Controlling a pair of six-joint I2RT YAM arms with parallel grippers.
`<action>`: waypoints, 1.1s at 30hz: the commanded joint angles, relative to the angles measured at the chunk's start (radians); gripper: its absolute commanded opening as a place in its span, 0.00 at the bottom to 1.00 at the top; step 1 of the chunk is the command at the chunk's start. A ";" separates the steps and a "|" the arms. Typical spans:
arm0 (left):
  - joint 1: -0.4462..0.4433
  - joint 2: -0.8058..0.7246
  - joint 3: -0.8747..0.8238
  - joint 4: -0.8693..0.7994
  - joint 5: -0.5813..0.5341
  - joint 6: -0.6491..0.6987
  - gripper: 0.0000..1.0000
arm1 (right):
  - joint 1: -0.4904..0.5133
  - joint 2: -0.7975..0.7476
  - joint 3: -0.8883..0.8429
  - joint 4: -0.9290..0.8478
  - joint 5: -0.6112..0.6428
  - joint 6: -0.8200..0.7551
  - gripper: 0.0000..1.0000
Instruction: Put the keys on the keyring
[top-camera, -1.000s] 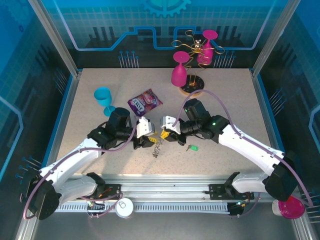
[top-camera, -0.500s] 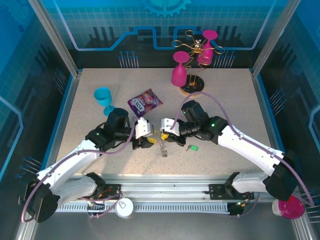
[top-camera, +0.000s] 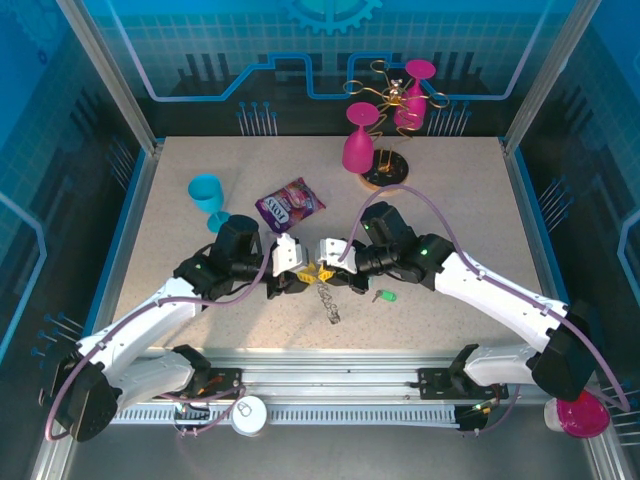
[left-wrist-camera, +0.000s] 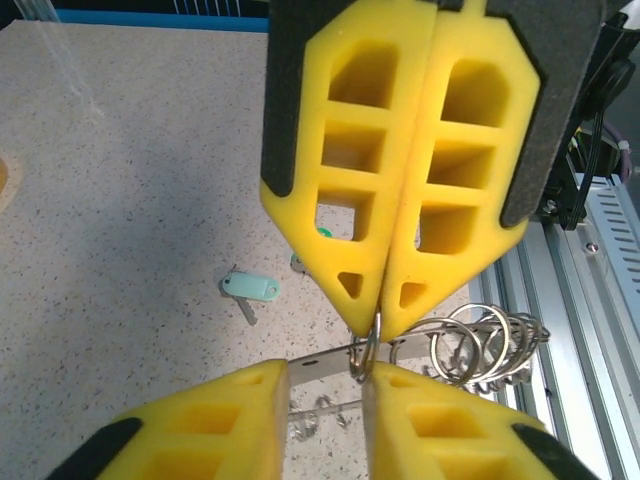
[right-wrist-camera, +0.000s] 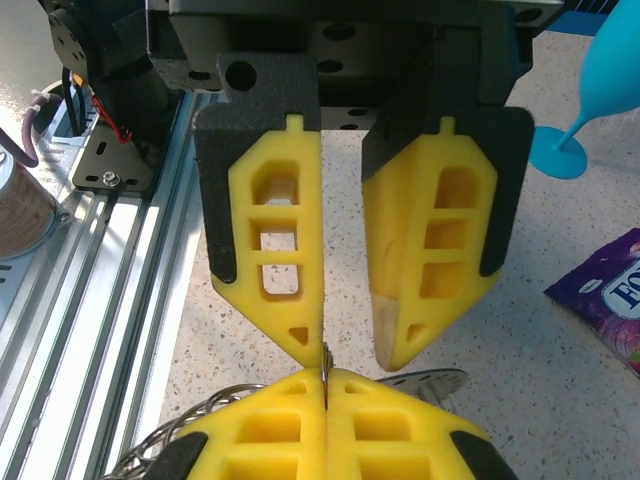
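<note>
My two grippers meet tip to tip over the table's near middle. The right gripper (top-camera: 328, 268) (right-wrist-camera: 325, 372) is shut on a small wire ring (left-wrist-camera: 368, 345) of the keyring (top-camera: 329, 302), whose loops (left-wrist-camera: 480, 345) dangle below it. The left gripper (top-camera: 293, 274) (left-wrist-camera: 318, 375) stands narrowly open, and a flat metal strip (left-wrist-camera: 320, 362) of the keyring crosses its gap. One left fingertip (right-wrist-camera: 305, 335) touches the pinched ring. The pale grey-green key (left-wrist-camera: 250, 288) lies loose on the table. The bright green key (top-camera: 384, 296) lies just right of the grippers, partly hidden in the left wrist view.
A purple snack packet (top-camera: 290, 205) and a blue cup (top-camera: 207, 195) lie behind the left arm. Pink glasses (top-camera: 360, 140) hang on a rack (top-camera: 385, 175) at the back. The aluminium rail (top-camera: 330, 385) runs along the near edge.
The left gripper's jaws have narrowed and the right gripper has moved slightly closer to it. The keyring's dangling loops have swung to the right and a little nearer.
</note>
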 joint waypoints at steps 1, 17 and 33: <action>-0.010 0.011 -0.010 0.026 0.044 -0.010 0.21 | 0.016 0.002 0.012 0.041 -0.035 0.022 0.00; -0.012 -0.050 -0.076 0.173 0.052 -0.025 0.00 | -0.071 -0.089 -0.102 0.207 -0.108 0.186 0.32; -0.013 -0.090 -0.166 0.363 0.085 -0.110 0.00 | -0.085 -0.151 -0.341 0.543 -0.167 0.204 0.27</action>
